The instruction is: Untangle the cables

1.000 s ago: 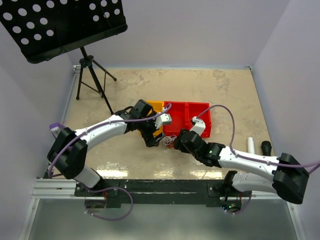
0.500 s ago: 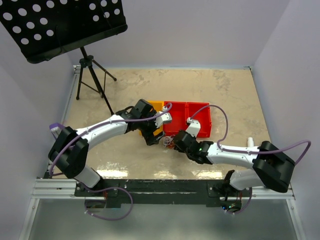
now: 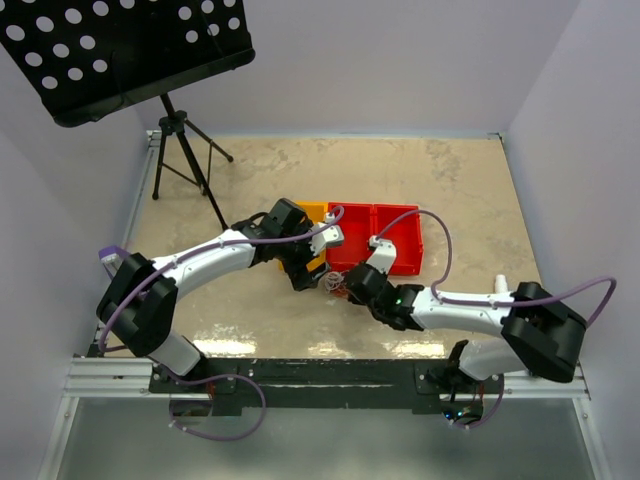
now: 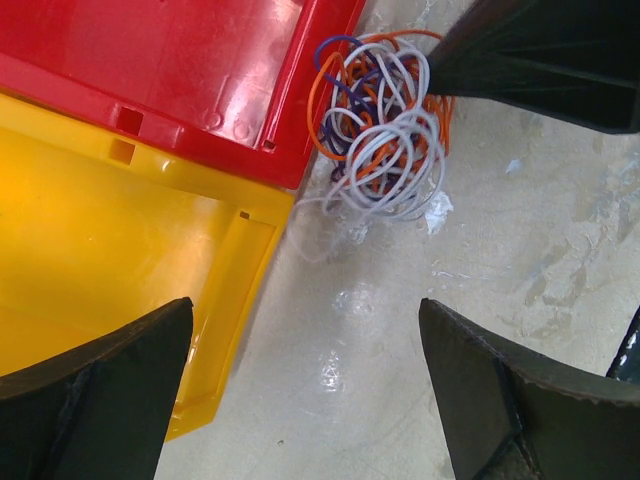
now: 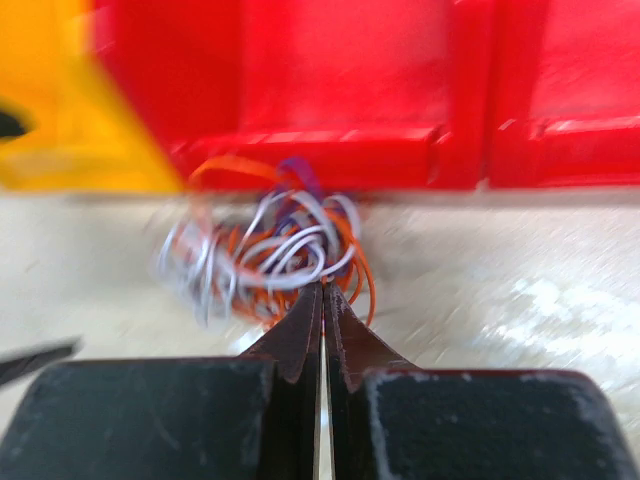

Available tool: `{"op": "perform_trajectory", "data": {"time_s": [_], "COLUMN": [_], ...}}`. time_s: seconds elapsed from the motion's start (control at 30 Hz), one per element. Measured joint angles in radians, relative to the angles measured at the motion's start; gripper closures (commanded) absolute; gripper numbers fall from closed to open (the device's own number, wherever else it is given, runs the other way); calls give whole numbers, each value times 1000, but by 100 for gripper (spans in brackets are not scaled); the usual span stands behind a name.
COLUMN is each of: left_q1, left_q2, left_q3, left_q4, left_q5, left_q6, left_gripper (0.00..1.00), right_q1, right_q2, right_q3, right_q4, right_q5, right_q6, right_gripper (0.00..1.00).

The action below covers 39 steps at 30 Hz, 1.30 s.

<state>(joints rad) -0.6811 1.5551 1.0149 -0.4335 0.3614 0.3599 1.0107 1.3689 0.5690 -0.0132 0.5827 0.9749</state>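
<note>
**Item 1, tangle of thin white, red-orange and purple cables** (image 3: 337, 283): It is lying in one loose clump on the bench, touching the near outer wall of the red plastic bin and just beside the corner of the yellow plastic bin. No cable is lying inside either bin. The clump is looking roughly round, with no clear long axis, and one pale loop is trailing off toward the yellow bin.

**Item 2, right gripper** (image 5: 322, 290): Its jaws are pressing fully together, with the tips sitting at the near edge of the clump. Whether a strand is pinched between them cannot be told, as the wrist view is blurring there. This is the nearer gripper, and the clump is lying straight ahead of its tips, toward the red bin.

**Item 3, left gripper** (image 4: 305, 310): Its jaws are standing wide and holding nothing. It is hovering over bare bench, with the clump lying ahead of its fingers and a little apart from them.

**Item 4, red plastic bin** (image 3: 398, 222) and **yellow plastic bin** (image 3: 312, 211): They are sitting side by side at mid-bench.

**Item 5, mottled beige bench** (image 3: 400, 170): It is carrying all of the above.

**Judgement:** The coming move is likely turning on the two grippers drawing the clump apart from opposite sides. The left gripper would need to close in first.

**Markings:** No brand, label or writing is showing legibly on any item.
</note>
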Motion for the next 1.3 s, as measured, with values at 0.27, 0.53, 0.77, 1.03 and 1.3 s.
{"op": "perform_trajectory", "data": {"time_s": [0.27,0.53,0.77,1.03,1.3], "left_q1": [0,0,-11,-36,-40], "left_q2": [0,1,14,19,31], "left_q3": [0,0,0,0,-20], "left_q4": [-4,-21,-45,-63,-32], "left_q5": [18,71,131,183,197], "left_q6": [29,77,126,183,235], "left_gripper": [0,1,2,4,7], "right_q1": [153,204,218,220,220], "right_q2": [-133,-121,-47,-40,-51], "right_q3": [-36,-51,-7,23,24], "right_q4": [-38,-185,-270,-308,-328], "right_q5": [-55,-102,-99,-78,-76], "right_q6": [84,201,250,283,302], "right_gripper": [100,100,100,100,100]}}
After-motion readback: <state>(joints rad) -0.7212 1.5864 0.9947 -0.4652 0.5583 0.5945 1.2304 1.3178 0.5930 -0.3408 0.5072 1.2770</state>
